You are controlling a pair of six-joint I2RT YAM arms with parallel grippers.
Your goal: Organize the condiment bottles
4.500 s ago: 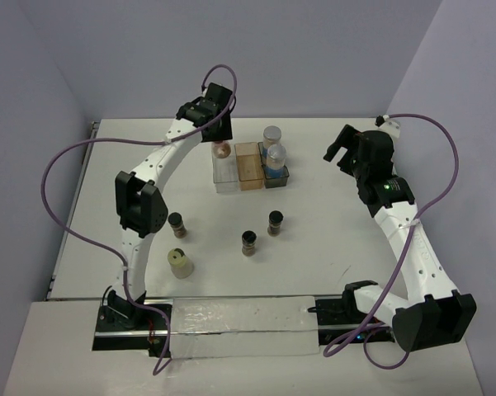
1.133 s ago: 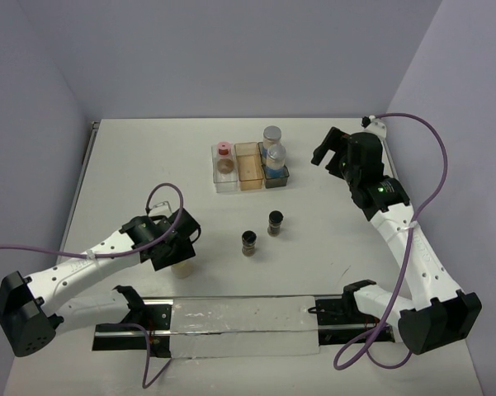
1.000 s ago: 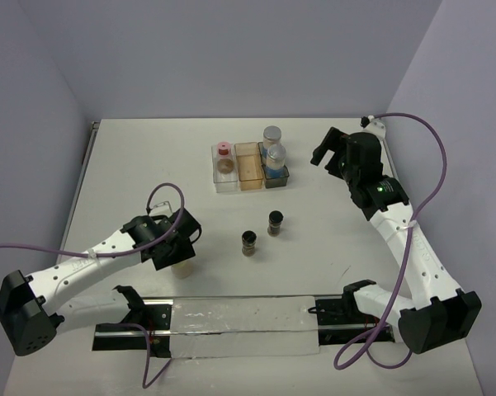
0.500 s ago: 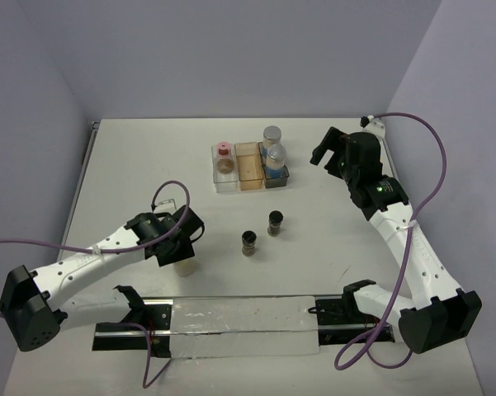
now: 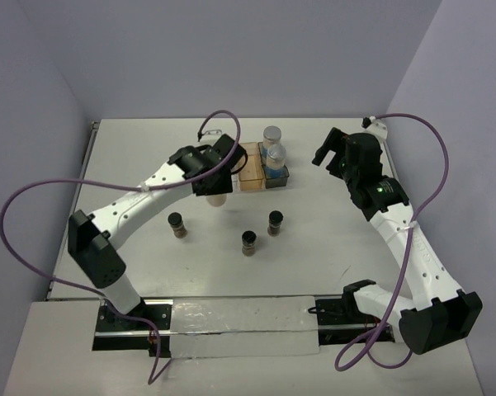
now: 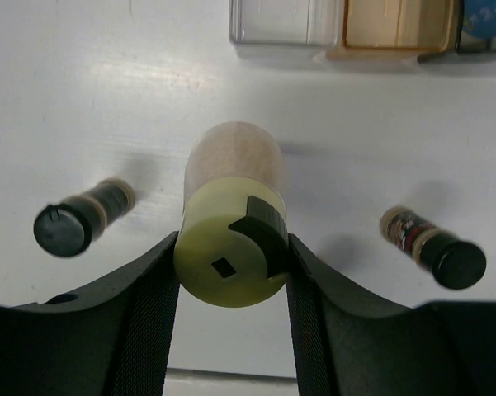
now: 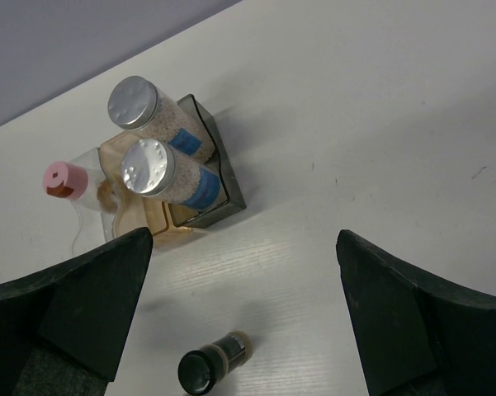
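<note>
My left gripper [image 5: 214,186] is shut on the cream-capped bottle [image 5: 218,199], holding it by the cap [image 6: 229,266] over the table just in front of the tray's clear compartment [image 6: 285,21]. Three dark black-capped jars stand on the table: one left [image 5: 177,223], one middle [image 5: 249,242], one right [image 5: 275,222]. Two clear blue-label bottles [image 5: 271,136] [image 5: 275,157] stand in the grey compartment [image 7: 231,194]. The pink-capped bottle [image 7: 62,178] is in the clear compartment, hidden by my left arm in the top view. My right gripper [image 5: 334,153] is open and empty, right of the tray.
The amber compartment [image 5: 249,169] sits between the clear and grey ones. The back wall is just behind the tray. A clear plastic strip [image 5: 239,326] lies along the near edge between the arm bases.
My left gripper has lifted the cream-capped bottle from the near left and carried it up to the front of the tray. The left dark jar shows again. The right arm has not moved.
</note>
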